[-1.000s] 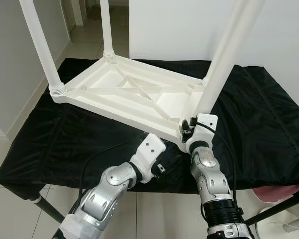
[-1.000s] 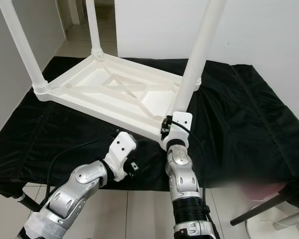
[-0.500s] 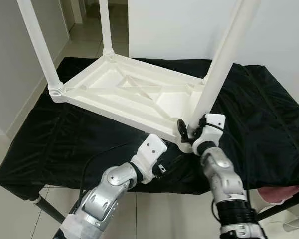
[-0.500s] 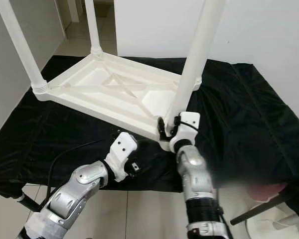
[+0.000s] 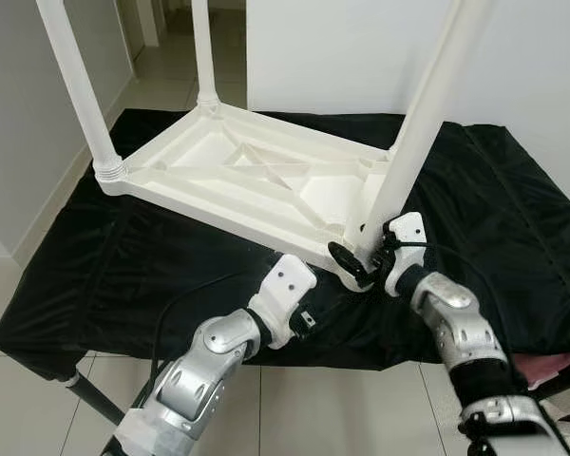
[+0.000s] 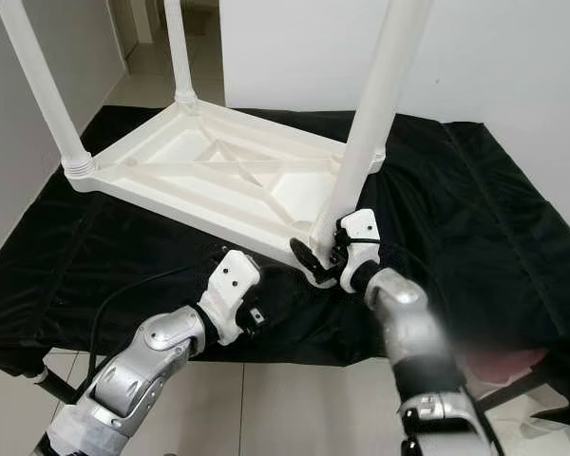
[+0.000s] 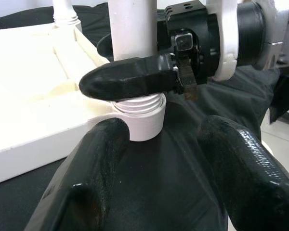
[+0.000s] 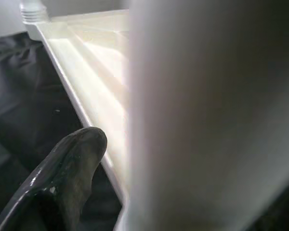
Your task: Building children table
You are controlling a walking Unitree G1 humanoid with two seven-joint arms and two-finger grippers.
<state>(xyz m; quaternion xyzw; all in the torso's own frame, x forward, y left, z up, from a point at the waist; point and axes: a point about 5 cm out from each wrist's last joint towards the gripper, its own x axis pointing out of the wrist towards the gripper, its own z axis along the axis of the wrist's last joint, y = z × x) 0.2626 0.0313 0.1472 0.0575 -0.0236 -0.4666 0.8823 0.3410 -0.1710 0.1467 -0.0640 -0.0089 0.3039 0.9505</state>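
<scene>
**Right pincer at near-corner leg socket**

We see the white plastic children's table (image 5: 256, 180) lying upside down on the black-draped table (image 5: 123, 275). The right pincer (image 5: 358, 256) is open around the base of the white cylindrical leg (image 5: 413, 133), just above the threaded socket at the near corner. The left pincer (image 7: 159, 159) hovers open just in front of that socket, touching nothing.

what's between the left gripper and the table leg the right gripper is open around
Only bare black cloth. In the left wrist view the left gripper faces the base of the table leg, where the right gripper's open fingers stand around it, with nothing else between.
</scene>
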